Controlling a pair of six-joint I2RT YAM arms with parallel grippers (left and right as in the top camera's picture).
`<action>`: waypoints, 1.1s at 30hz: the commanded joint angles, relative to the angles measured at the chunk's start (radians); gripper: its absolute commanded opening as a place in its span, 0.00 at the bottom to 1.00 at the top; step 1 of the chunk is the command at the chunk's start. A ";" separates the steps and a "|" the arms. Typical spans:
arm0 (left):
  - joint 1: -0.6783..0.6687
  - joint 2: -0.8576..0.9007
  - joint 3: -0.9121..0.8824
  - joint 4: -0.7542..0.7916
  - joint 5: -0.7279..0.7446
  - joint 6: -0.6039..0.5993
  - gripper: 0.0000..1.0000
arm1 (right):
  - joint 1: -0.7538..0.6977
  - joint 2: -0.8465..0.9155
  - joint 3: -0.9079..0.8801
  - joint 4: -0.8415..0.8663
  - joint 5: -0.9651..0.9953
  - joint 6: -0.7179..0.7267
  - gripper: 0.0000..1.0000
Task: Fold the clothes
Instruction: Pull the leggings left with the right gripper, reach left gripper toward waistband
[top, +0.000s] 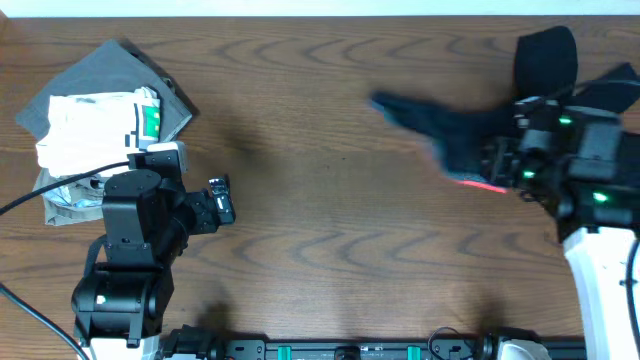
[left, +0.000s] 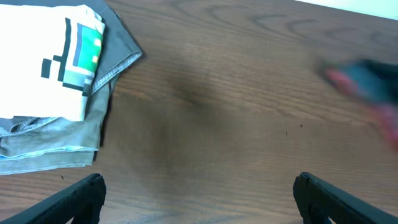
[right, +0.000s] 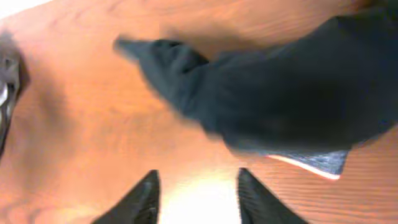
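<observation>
Right wrist view gives you the right gripper (right: 198, 180) with its two dark fingers parted and only bare tabletop between them, so it grips nothing. Just beyond the fingertips lie the long black trousers (right: 298, 93), rumpled, one narrow end trailing to the left. A grey waistband edged in coral red (right: 317, 163) peeks out under their near edge. From overhead you find the trousers (top: 450, 130) at the right end of the brown wood-grain table (top: 320, 240), partly covered by the right arm. They are blurred there, and you cannot tell whether the black cloth near the far edge (top: 545, 50) belongs to them. Your left gripper (left: 199, 186) stands wide apart over bare wood, holding nothing. Beside it sits a stack of folded grey and white garments (top: 100, 110), the top one printed green and black, its left side cut off in the wrist view.
</observation>
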 joint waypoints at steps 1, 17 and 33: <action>0.004 0.001 0.021 0.001 0.010 -0.009 0.98 | 0.046 0.022 0.007 -0.001 0.137 -0.012 0.42; -0.064 0.199 0.022 0.150 0.093 -0.009 0.97 | -0.037 0.023 0.007 -0.085 0.367 0.016 0.52; -0.311 0.805 0.024 0.851 0.173 -0.010 0.98 | -0.124 0.023 0.007 -0.219 0.377 0.094 0.56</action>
